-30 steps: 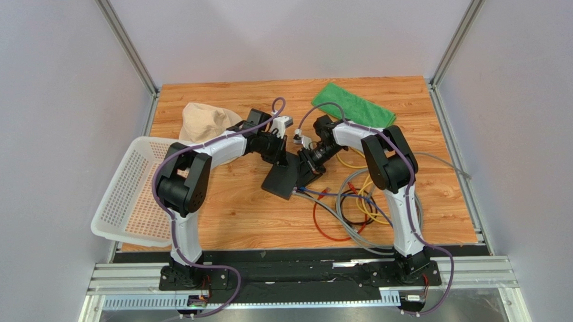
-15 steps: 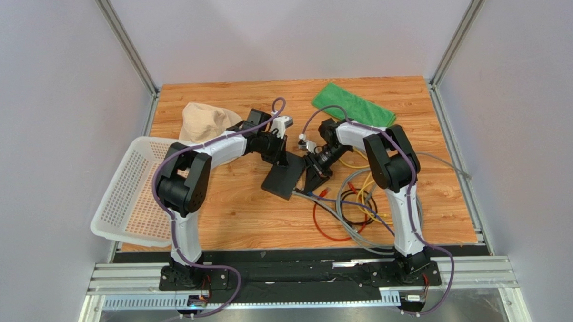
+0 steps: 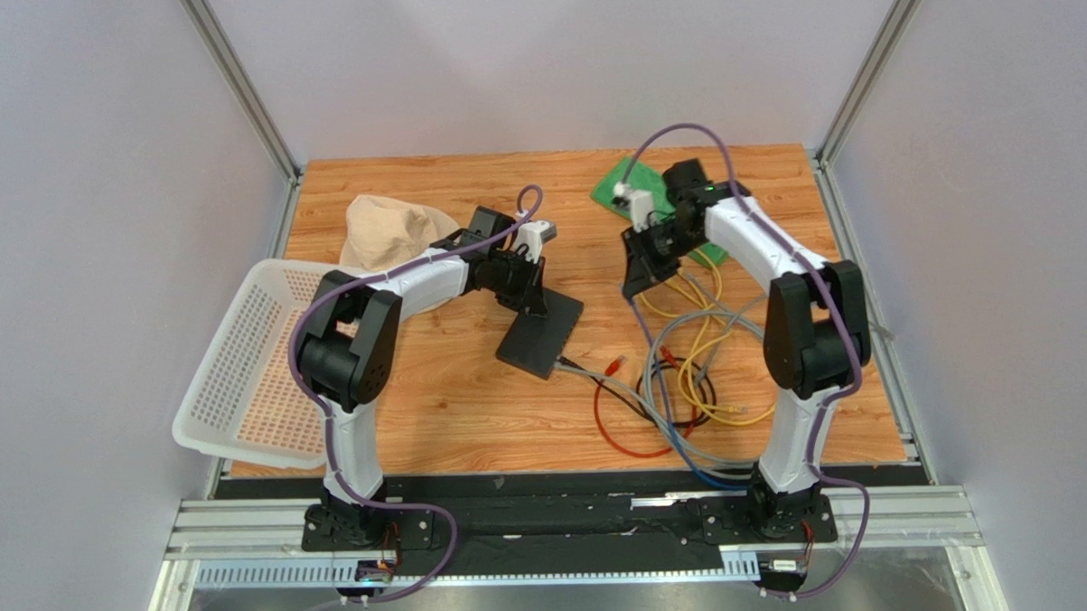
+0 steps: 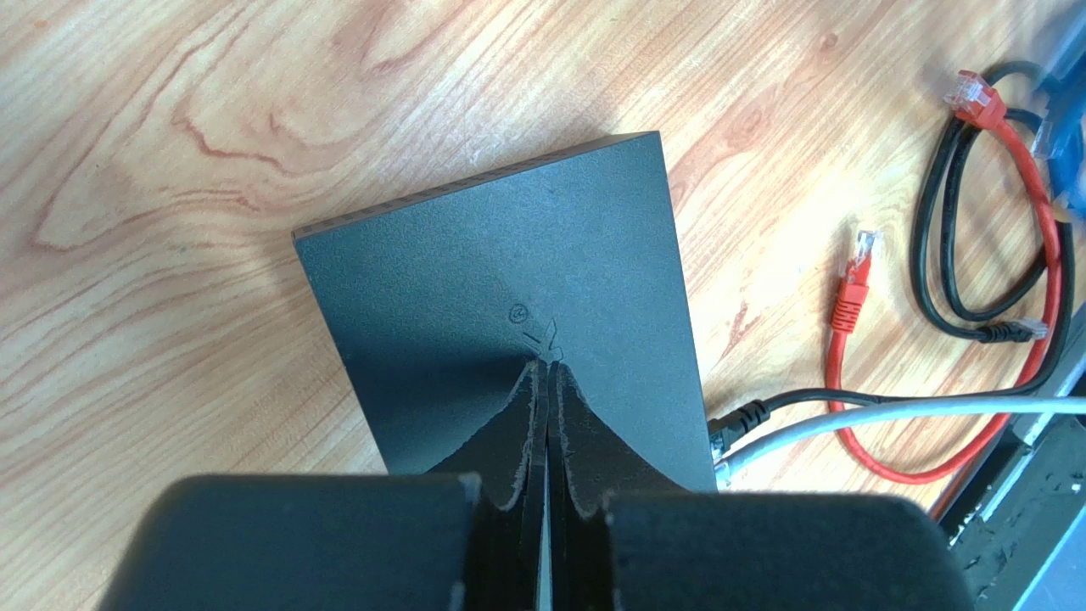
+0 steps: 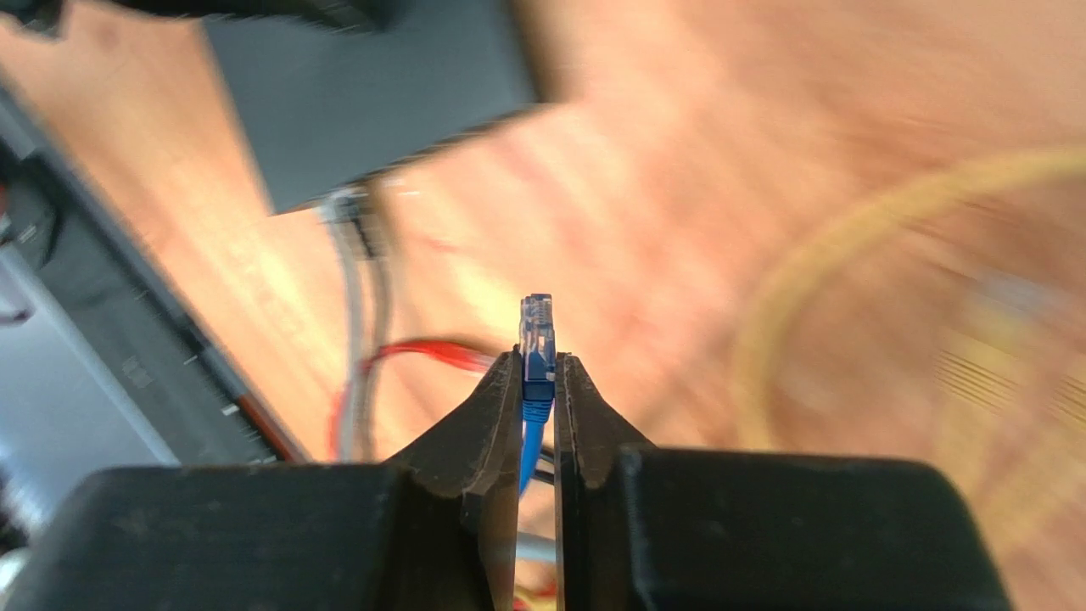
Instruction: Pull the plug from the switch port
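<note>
The switch [image 3: 542, 337] is a flat matte-black box lying mid-table; it also shows in the left wrist view [image 4: 510, 274]. My left gripper [image 3: 525, 287] is shut, its tips [image 4: 548, 365] pressed down on the switch's top. A black plug [image 4: 737, 423] and a grey plug [image 4: 729, 466] sit in sockets on its right edge. My right gripper [image 3: 639, 270] is lifted off to the back right of the switch. It is shut on a blue plug [image 5: 537, 334] that is out of the switch, its blue cable [image 3: 650, 363] trailing down. The switch is blurred at the top of the right wrist view [image 5: 370, 89].
A tangle of red, yellow, grey and black cables [image 3: 681, 382] lies right of the switch, with a loose red plug [image 4: 850, 287]. A green cloth [image 3: 702, 219] is at the back right, a beige cloth [image 3: 377, 230] at the back left and a white basket [image 3: 246, 370] on the left edge.
My right gripper has pulled away from the switch's socket edge, up and to the back right, taking the blue plug and its cable along. The left gripper has stayed on the switch.
</note>
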`<state>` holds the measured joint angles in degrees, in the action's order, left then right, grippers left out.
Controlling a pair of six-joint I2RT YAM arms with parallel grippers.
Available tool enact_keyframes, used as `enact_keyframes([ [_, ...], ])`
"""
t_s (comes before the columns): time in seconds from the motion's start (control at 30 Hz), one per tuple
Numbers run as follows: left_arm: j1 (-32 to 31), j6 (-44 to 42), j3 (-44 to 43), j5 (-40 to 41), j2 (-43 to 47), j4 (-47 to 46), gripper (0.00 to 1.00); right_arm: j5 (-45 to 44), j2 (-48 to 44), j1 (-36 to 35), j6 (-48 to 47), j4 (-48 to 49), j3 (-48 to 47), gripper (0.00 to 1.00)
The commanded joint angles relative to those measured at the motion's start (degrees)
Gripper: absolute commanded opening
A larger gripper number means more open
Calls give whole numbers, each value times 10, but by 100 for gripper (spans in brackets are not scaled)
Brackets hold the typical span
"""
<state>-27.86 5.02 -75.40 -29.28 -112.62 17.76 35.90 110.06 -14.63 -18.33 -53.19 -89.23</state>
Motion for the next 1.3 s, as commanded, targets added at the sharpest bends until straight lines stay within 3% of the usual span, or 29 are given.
enact_keyframes([
  [0.0, -7, -26, 10, 25, 2, 10, 0, -98, -20, 93, -43, 15, -40, 0],
  [0.2, -11, -31, 5, 25, -2, 16, 0, -226, 42, 176, -53, 23, -144, 0],
  [0.37, -12, -33, 8, 27, 2, 16, 0, -374, 73, 187, -39, 89, -161, 0],
  [0.53, -12, -35, 10, 26, 6, 14, 0, -430, 97, 187, -44, 114, -161, 0],
  [0.57, -13, -36, 11, 24, 6, 11, 0, -428, 99, 187, -43, 112, -163, 0],
  [0.7, -13, -39, 18, 26, 13, 8, 0, -374, 85, 184, -27, 95, -175, 46],
  [0.77, -12, -41, 17, 27, 14, 10, 0, -341, 68, 177, -22, 84, -182, 52],
  [0.9, -12, -47, 9, 32, 15, 19, 0, -309, -2, 155, -3, 77, -158, 54],
  [0.97, -12, -49, 8, 26, 18, 25, 0, -307, -55, 126, -6, 148, -92, 55],
  [1.0, -12, -49, 7, 22, 20, 27, 0, -301, -125, 118, -6, 190, -41, 56],
  [1.07, -12, -63, 7, 19, 24, 32, 0, -259, -191, 95, -19, 312, 101, 59],
  [1.13, -12, -72, 2, 14, 29, 35, 7, -209, -255, 73, -1, 386, 190, 73],
  [1.17, -12, -76, 1, 13, 38, 37, 13, -180, -263, 65, 29, 383, 197, 78],
  [1.23, -11, -77, -8, 13, 50, 39, 19, -66, -244, 38, 39, 301, 187, 76],
  [1.27, -11, -77, -11, 10, 66, 41, 22, -40, -227, 26, 51, 265, 161, 65],
])
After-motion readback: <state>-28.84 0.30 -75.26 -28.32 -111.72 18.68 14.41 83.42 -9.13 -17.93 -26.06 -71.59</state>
